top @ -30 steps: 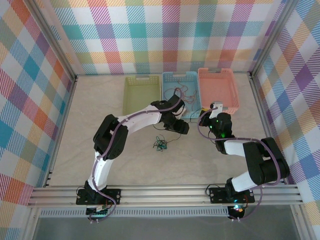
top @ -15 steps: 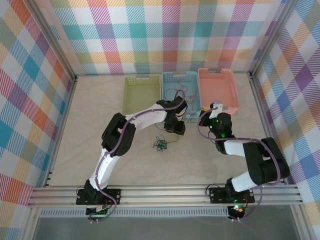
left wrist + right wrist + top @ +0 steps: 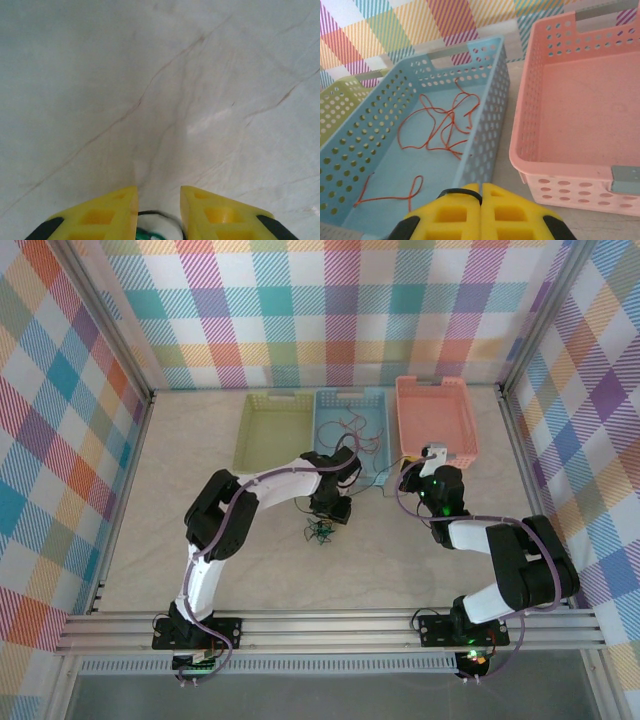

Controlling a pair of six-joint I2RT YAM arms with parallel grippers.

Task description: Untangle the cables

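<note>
The job now is to pull one wire out of the little tangle [image 3: 320,531] of green and dark cables that lies on the desk [image 3: 150,75], out in front of the baskets. The left gripper [image 3: 159,192] is down over that tangle. Its yellow jaws have a small gap between them, so they are a bit open, not shut. A green strand [image 3: 145,232] and a thin dark one sit right in that gap, low between the jaws, but I cannot tell if the jaws press on them. I think the next move is to close the jaws on just one strand and lift it slowly, so the rest of the bunch stays on the desk. The wires are very thin and bendy, so two could get pinched at once, or the whole knot could come up. The right gripper [image 3: 481,186] waits just in front of the blue basket [image 3: 485,145], next to the pink basket [image 3: 555,190]. Its jaws are closed tight. A thin dark line runs across their tips, but I cannot tell if it is pinched. Some orange cables [image 3: 445,127] lie loose inside the blue basket.
</note>
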